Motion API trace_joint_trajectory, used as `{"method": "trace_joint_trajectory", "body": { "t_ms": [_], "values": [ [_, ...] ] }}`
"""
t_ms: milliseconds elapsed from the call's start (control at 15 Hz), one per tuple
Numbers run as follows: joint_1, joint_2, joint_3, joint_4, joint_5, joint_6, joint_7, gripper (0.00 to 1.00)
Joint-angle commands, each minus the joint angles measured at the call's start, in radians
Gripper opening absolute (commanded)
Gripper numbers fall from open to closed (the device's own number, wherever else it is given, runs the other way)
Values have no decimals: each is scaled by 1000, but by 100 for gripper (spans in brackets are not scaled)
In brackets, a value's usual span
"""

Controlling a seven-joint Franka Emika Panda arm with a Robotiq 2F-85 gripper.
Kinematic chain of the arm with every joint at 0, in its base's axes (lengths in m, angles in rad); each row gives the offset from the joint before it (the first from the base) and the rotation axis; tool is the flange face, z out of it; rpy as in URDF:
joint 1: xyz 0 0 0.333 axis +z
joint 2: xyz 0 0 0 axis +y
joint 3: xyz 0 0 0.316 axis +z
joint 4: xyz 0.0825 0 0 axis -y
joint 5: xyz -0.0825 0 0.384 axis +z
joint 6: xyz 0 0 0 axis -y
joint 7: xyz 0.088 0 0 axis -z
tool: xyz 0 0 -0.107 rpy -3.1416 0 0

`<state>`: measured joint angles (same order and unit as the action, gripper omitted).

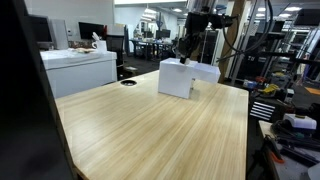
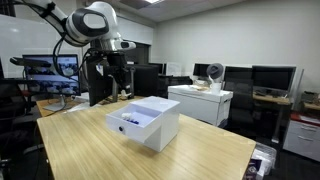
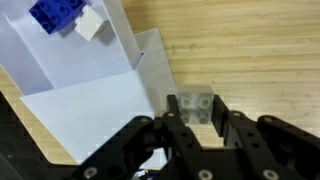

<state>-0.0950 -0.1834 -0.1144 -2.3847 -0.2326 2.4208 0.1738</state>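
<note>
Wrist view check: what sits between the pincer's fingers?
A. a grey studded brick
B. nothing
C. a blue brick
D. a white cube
A: the grey studded brick is clamped between the fingers of the pincer above the wooden table, while the blue brick lies in the white box.

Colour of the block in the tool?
Pale grey. The block sits gripped in the tool; it shows best in the wrist view.
</note>
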Motion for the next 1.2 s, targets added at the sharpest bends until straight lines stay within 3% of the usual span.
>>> {"method": "trace_joint_trajectory", "body": {
  "t_ms": [0, 533, 1133],
  "values": [
    [-69, -31, -1, 4, -53, -28, 50, 13],
    [-206, 0, -54, 28, -133, -48, 166, 13],
    [-210, 54, -68, 17, -146, -68, 231, 13]
  ]
}}
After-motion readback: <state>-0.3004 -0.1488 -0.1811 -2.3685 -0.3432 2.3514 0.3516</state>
